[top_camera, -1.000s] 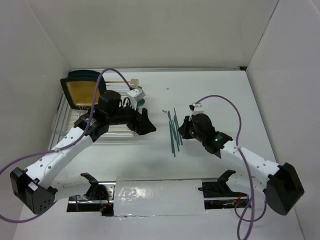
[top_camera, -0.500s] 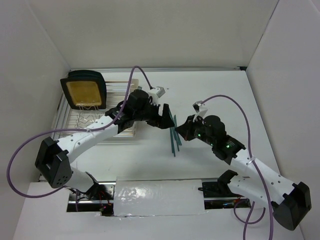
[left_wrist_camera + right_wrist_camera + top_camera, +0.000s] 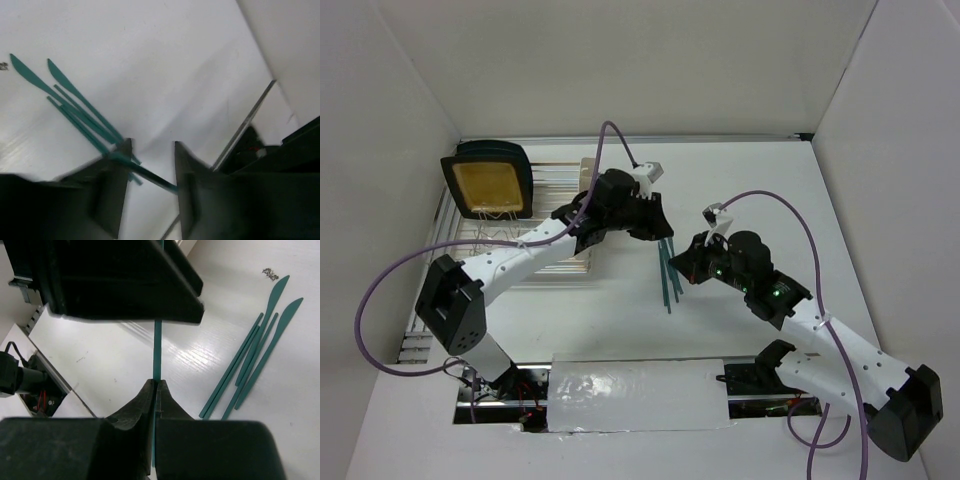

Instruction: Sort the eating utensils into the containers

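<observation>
Several teal eating utensils [image 3: 667,272] lie in a loose bundle on the white table; two knives [image 3: 31,77] show at its far end. My right gripper [image 3: 156,385] is shut on one teal utensil [image 3: 158,347], which reaches up into my left gripper's black fingers [image 3: 125,285]. In the left wrist view that utensil [image 3: 147,174] crosses the gap of my left gripper [image 3: 152,146], whose jaws stand apart around it. The grippers meet high above the bundle, the left gripper [image 3: 660,228] next to the right gripper [image 3: 683,262]. The cream containers [image 3: 587,168] are mostly hidden behind the left arm.
A wire dish rack [image 3: 460,245] fills the left side, with a tan-and-black board [image 3: 487,185] leaning in its back. A tiny dark speck [image 3: 270,274] lies beyond the knife tips. White walls close in the back and both sides.
My left arm has swung right from over the rack to the utensil that the right gripper holds, and its jaws have narrowed. The right gripper stayed shut on the utensil.
</observation>
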Available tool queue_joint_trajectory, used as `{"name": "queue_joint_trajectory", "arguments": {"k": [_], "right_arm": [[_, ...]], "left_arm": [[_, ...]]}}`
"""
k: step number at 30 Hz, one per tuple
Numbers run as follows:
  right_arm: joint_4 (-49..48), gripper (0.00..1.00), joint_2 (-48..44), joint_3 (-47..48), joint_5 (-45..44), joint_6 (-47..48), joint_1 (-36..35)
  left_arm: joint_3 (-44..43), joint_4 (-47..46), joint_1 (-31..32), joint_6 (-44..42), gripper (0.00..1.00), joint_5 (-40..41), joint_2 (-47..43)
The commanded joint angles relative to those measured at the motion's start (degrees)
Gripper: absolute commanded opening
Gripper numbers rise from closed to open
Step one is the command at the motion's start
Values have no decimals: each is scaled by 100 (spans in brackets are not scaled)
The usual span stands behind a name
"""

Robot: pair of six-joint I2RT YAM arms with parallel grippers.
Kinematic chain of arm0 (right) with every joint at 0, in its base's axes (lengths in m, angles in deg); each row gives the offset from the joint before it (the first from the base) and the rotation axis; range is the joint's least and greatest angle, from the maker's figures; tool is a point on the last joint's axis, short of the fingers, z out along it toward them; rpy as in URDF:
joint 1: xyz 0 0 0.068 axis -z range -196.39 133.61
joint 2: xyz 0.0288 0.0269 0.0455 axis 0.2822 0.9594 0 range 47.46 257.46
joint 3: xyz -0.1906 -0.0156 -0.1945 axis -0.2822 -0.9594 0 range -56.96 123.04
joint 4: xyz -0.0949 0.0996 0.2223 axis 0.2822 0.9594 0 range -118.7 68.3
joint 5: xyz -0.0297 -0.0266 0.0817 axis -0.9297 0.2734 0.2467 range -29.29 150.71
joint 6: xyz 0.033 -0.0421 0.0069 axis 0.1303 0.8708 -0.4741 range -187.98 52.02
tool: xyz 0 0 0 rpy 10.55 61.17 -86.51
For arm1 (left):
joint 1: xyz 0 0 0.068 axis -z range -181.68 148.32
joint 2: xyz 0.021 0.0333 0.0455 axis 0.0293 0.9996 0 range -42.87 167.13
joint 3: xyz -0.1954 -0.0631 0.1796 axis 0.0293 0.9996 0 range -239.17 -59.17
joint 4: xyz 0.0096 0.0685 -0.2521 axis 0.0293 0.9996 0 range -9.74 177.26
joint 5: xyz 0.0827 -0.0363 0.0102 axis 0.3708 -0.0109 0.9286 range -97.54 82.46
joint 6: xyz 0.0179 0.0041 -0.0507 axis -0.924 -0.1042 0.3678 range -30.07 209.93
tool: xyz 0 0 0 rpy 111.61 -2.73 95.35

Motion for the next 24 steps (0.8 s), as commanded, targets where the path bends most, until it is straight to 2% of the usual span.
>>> {"name": "queue_joint_trajectory", "arguments": {"k": [1, 3, 4, 5, 6, 7, 9, 10, 12, 13, 14, 17, 19, 20, 23, 24], "right_arm": [[37, 0, -70, 268, 31, 130, 4], [90, 0, -114, 329, -109, 112, 13], [160, 2, -106, 329, -162, 95, -5], [300, 8, -106, 425, -215, 42, 21], [414, 14, -53, 496, -381, -28, 30], [537, 31, -27, 705, -461, -46, 13], [1011, 49, 35, 987, -767, -107, 13], [1196, 66, 26, 1302, -891, -160, 21], [1644, 80, 79, 1646, -1120, -213, 21], [1750, 93, 79, 1961, -1199, -230, 21], [1908, 100, 114, 2121, -1287, -283, 21], [2111, 100, 193, 2683, -1682, -284, 30], [2287, 100, 385, 3017, -2025, -196, 21], [2287, 100, 491, 3088, -2122, -152, 30], [2340, 100, 808, 3142, -2447, -55, 30], [2288, 100, 878, 3142, -2500, -46, 39]], "left_arm": [[-378, -241, 36, -117, 23, -304, 94], [-501, -118, 37, -109, 15, -401, 190], [-519, -92, 36, -117, 4, -402, 199], [-520, -83, 63, -161, 0, -384, 190], [-580, -74, 63, -214, 0, -349, 199], [-633, -22, 54, -379, 0, -219, 199], [-931, 198, 37, -879, 0, 10, 173], [-1054, 199, 36, -1039, 0, 177, 173], [-1327, 260, -112, -1399, 0, 240, 120], [-1633, 339, -209, -1488, 0, 240, 68], [-1784, 365, -358, -1636, 0, 170, 67], [-2469, 392, -832, -1717, 0, -216, 23], [-3038, 392, -1393, -1848, 0, -567, 32], [-3207, 322, -1396, -1849, 0, -656, 41], [-3437, -64, -1904, -2094, 0, -692, -213], [-3437, -187, -2315, -2104, 0, -605, -205]]}}
